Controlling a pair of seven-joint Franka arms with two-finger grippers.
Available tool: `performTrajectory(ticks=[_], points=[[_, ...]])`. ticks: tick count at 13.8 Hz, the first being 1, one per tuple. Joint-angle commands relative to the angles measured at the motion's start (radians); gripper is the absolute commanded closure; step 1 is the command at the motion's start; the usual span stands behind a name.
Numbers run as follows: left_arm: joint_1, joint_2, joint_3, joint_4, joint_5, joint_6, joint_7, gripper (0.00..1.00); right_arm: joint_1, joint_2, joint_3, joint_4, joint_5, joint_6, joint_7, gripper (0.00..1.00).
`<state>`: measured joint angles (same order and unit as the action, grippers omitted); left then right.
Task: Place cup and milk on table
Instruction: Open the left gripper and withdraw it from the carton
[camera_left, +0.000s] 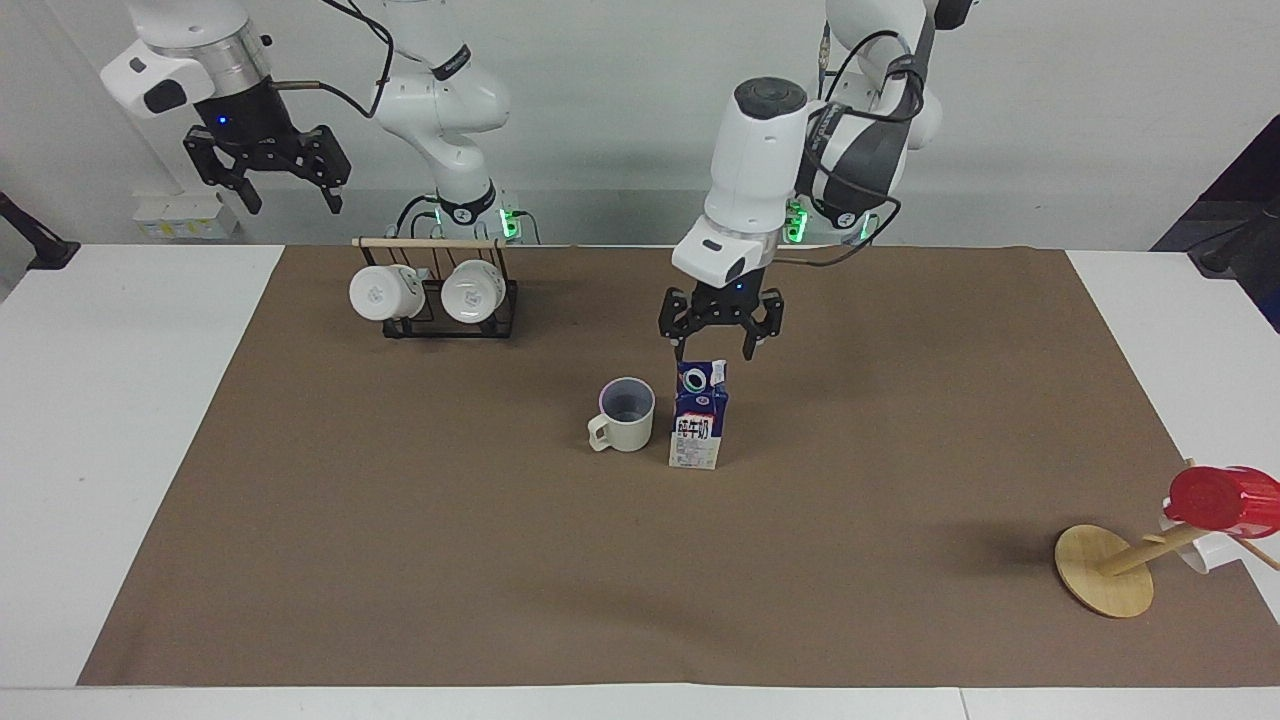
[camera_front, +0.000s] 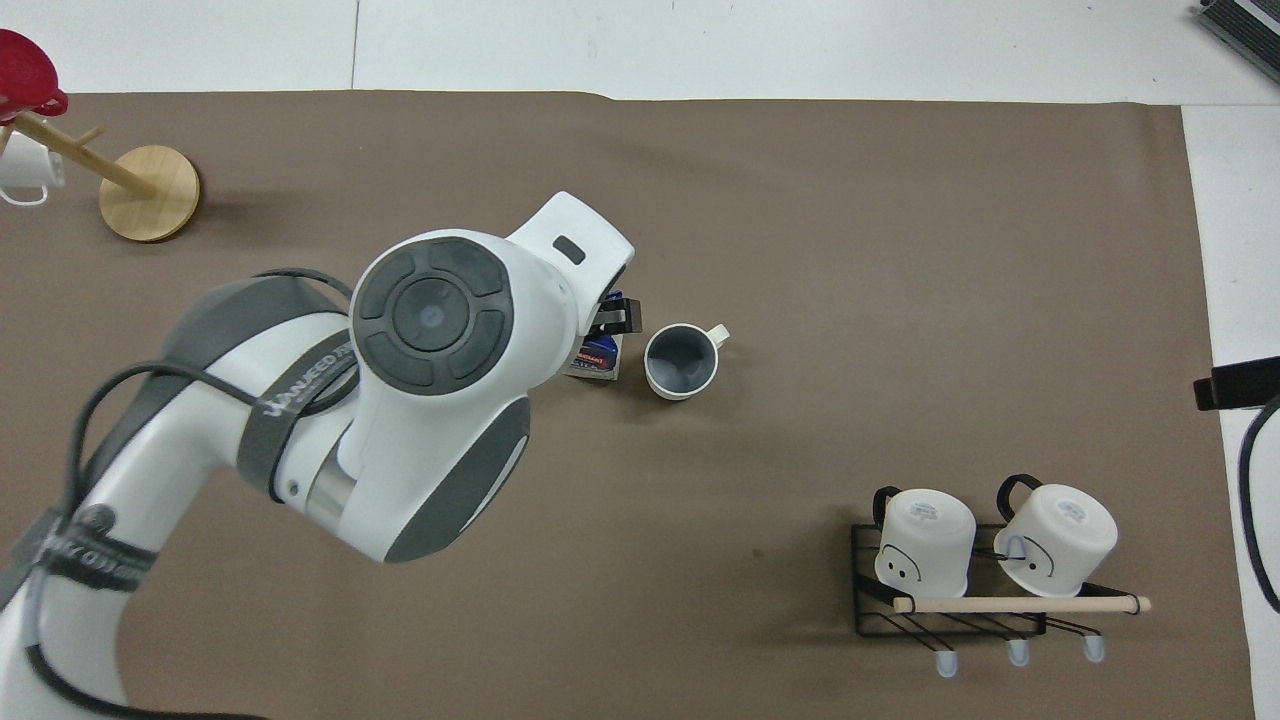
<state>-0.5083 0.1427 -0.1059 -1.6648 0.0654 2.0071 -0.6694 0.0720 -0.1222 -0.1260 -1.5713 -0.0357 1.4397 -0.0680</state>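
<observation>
Cream cup upright on brown-matted table, blue-and-white milk carton upright just beside it

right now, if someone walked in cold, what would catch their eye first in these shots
Probably the left gripper, open in the air just above the milk, which stands upright mid-mat with the cup close beside it. Next, the red cup on a leaning wooden stand at the left arm's end of the table, and two white mugs on a black rack nearer the robots. The right gripper waits open, high over the table's edge.
</observation>
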Motion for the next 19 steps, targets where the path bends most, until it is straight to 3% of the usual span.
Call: performTrajectory(ticks=[1,8,11,13,19], points=[[0.062,-0.077,0.003,-0.042,-0.004,-0.059,0.065,0.00,-0.008,0.012,0.003,0.020,0.037,0.005,0.048,0.00],[0.246,-0.210,0.005,-0.170,-0.004,-0.140,0.397,0.00,-0.008,0.009,0.003,0.007,0.048,0.024,0.057,0.00],[0.310,-0.215,0.020,-0.151,-0.033,-0.163,0.534,0.00,-0.006,0.009,0.005,0.004,0.011,0.027,0.024,0.00],[0.376,-0.213,0.020,-0.098,-0.085,-0.220,0.618,0.00,-0.006,0.009,0.005,0.004,0.013,0.027,0.004,0.00],[0.501,-0.177,0.025,0.114,-0.078,-0.401,0.766,0.00,-0.017,0.010,0.002,0.008,0.025,0.027,0.008,0.00]])
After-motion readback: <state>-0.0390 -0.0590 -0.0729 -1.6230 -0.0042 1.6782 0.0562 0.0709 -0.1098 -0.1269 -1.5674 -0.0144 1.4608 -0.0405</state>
